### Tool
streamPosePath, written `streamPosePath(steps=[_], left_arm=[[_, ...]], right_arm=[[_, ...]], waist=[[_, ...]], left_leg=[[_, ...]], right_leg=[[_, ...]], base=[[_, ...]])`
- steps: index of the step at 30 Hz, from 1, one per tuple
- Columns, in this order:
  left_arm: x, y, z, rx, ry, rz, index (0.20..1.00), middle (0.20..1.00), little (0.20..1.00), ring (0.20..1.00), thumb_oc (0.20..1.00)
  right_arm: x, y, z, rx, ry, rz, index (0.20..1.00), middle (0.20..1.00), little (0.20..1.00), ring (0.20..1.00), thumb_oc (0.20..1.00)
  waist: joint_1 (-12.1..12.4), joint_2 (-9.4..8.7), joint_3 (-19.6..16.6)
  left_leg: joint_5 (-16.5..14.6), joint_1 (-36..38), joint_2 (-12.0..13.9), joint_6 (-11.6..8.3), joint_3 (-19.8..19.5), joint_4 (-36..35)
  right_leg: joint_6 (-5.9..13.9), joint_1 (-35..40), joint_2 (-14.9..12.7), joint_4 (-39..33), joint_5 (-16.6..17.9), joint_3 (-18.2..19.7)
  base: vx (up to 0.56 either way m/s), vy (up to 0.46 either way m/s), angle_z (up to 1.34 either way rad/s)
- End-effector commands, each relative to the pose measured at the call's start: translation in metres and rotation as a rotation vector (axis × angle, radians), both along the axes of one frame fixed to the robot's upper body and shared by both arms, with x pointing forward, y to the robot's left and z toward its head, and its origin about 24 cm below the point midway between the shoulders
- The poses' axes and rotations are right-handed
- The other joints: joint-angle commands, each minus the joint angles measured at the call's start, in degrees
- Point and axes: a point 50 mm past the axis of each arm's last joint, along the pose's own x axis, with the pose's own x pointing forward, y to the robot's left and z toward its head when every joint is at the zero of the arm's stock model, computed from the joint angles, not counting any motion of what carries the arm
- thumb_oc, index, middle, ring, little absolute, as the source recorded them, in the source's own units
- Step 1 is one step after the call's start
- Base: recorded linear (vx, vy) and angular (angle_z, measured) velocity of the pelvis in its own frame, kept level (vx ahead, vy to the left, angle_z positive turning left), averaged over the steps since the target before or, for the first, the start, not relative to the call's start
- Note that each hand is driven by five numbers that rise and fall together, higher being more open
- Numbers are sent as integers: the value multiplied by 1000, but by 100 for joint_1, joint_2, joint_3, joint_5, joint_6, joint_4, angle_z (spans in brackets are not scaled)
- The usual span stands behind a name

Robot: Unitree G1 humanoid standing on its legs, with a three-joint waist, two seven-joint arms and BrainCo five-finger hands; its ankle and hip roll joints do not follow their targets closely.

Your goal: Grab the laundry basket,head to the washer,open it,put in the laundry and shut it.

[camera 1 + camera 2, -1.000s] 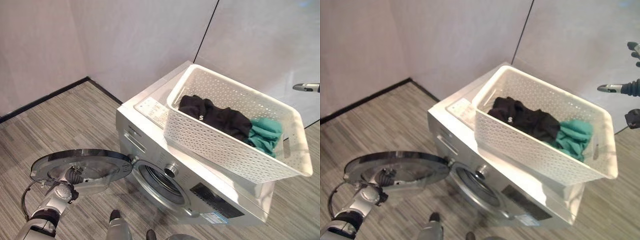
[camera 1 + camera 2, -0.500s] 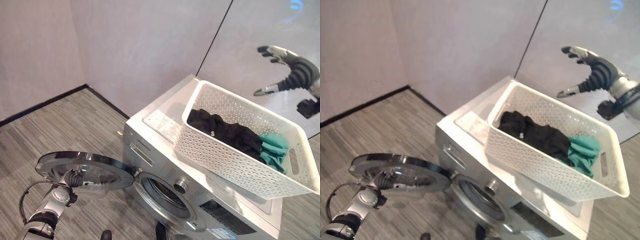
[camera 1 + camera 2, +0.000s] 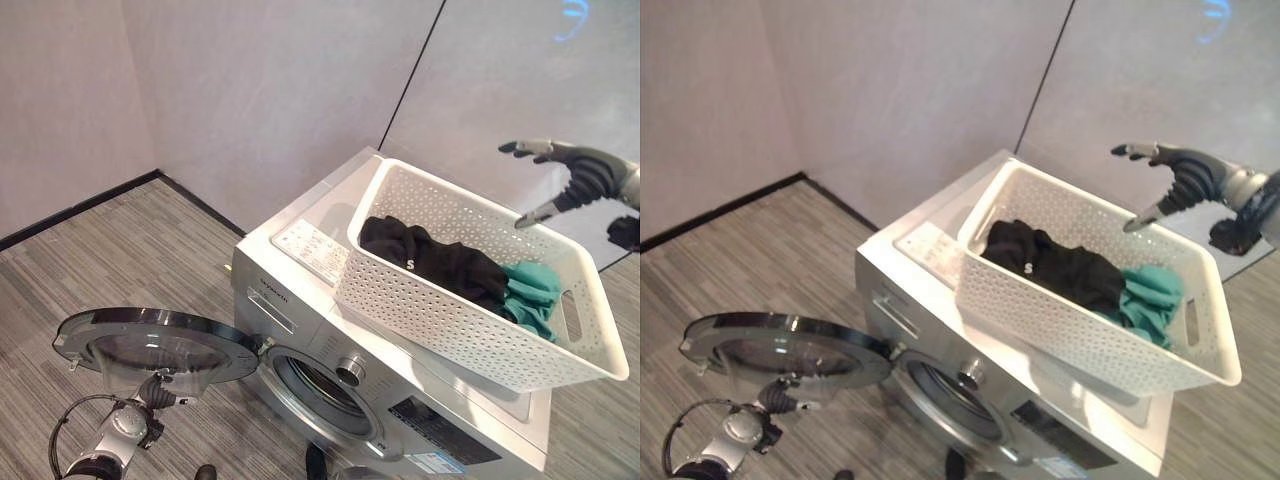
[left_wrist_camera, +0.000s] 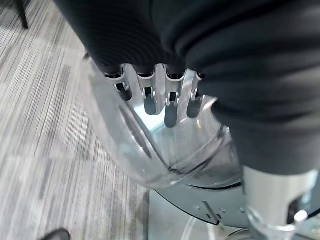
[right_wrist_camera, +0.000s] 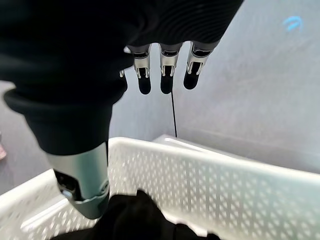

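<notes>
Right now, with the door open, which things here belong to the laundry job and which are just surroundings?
Job:
- washer, its door swung open
- laundry basket on top of it
- black garment and teal garment inside the basket
- right robot hand, open above the basket
- left robot hand, open by the door

Surroundings:
- wall
- floor

We see a white basket of black and teal laundry atop the washer, its door open.
</notes>
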Motion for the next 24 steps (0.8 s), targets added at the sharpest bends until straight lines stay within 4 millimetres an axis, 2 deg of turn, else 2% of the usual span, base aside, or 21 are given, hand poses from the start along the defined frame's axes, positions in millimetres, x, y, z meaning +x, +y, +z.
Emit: streamPosePath(steps=[1,3,7,14,18,24], left_arm=[[7,2,4,0,-14,-33,1000,1000,1000,1000,1000],[0,3,0,-7,4,-10,1000,1000,1000,1000,1000],[-8,-3,-11,-34,52,12,1000,1000,1000,1000,1000],[-20,-8,-21,-72,93,39,1000,1000,1000,1000,1000],[-16,-13,-22,-84,89,35,1000,1000,1000,1000,1000],[-4,-25,-19,-125,36,-4,1000,1000,1000,1000,1000]], right_arm=[[-14,-12,38,-110,-84,-57,1000,1000,1000,1000,1000],[-17,-15,32,-124,-63,-66,1000,1000,1000,1000,1000],[-18,-21,6,-145,31,-85,1000,1000,1000,1000,1000],[-22,-20,-9,-187,111,-70,1000,1000,1000,1000,1000],[-16,-16,-19,-167,130,-48,1000,1000,1000,1000,1000],[-9,-9,-28,-123,141,-22,1000,1000,1000,1000,1000]], waist=[[33,240,-366],[63,232,-353],[174,259,-293],[184,297,-263],[278,317,-229],[272,360,-220]], left_leg=[[-427,23,310,188,194,176],[-424,22,307,187,190,165],[-412,-5,283,188,181,135],[-443,8,275,199,150,135],[-454,27,261,210,150,134],[-429,-14,232,211,94,98]], right_leg=[[319,-259,-275,412,-504,-12],[319,-274,-280,420,-508,-30],[318,-282,-309,387,-500,-68],[330,-291,-335,384,-498,-90],[323,-275,-341,352,-492,-70],[323,-246,-375,270,-493,-148]], base=[[0,0,0],[0,0,0],[-1,8,0],[0,0,0],[0,0,0],[0,0,0]])
